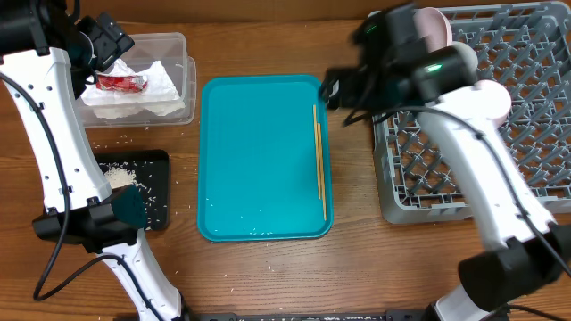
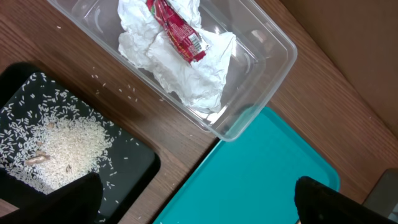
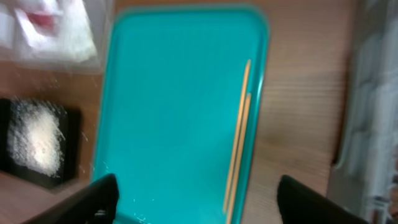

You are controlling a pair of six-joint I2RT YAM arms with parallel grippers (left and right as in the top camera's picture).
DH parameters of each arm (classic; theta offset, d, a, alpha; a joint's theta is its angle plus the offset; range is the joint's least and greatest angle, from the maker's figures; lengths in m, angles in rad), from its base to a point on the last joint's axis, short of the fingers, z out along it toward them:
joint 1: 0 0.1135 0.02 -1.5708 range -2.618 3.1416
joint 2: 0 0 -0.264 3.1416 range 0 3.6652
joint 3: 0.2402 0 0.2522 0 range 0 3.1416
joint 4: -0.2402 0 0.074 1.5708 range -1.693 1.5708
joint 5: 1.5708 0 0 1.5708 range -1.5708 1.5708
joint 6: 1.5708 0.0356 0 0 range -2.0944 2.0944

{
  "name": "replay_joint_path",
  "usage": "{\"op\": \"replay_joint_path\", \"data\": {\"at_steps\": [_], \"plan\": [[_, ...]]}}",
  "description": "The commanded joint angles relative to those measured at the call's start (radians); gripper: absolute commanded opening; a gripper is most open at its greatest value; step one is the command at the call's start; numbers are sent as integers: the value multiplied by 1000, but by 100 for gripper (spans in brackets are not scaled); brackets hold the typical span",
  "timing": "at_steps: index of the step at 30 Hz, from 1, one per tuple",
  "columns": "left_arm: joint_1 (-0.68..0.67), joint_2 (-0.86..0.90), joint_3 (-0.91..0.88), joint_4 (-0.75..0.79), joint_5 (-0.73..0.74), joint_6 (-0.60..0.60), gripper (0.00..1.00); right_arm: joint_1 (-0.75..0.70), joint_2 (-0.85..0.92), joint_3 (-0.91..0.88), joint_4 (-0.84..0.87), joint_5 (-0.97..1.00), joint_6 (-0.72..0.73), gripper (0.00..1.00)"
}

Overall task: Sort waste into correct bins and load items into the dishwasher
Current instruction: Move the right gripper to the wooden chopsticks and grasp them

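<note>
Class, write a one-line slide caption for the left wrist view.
Crumpled napkin and red wrapper in the clear tub, rice heaped on the black tray, teal tray alongside.

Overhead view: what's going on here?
Two arms sort waste and load a dish rack. The napkin and red wrapper lie in the clear tub; rice is piled in the black tray. The chopsticks lie along the teal tray's right edge. The left gripper hovers above the tub, the right gripper by the rack's left edge, both open and empty.

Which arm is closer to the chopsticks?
Right. The right end effector hangs by the far end of the chopsticks; the left end effector is across the teal tray, over the tub.
</note>
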Motion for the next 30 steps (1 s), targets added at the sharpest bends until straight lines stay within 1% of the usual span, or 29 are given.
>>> {"op": "replay_joint_path", "data": {"at_steps": [1,2,3,7,9,11,21,26,30], "plan": [[-2,-10,-1,-2,4,13,100,60,29,-130,59,108,68,62],[-2,-10,-1,-2,4,13,100,73,37,-174,94,139,99,56],[-2,-10,-1,-2,4,13,100,81,44,-204,123,146,107,54],[-2,-10,-1,-2,4,13,100,107,81,-311,255,145,108,52],[-2,-10,-1,-2,4,13,100,116,100,-340,297,146,108,47],[-2,-10,-1,-2,4,13,100,134,143,-349,322,145,132,43],[-2,-10,-1,-2,4,13,100,186,290,-347,320,147,130,43],[-2,-10,-1,-2,4,13,100,186,295,-339,315,190,118,43],[-2,-10,-1,-2,4,13,100,186,294,-296,264,189,115,44]]}}
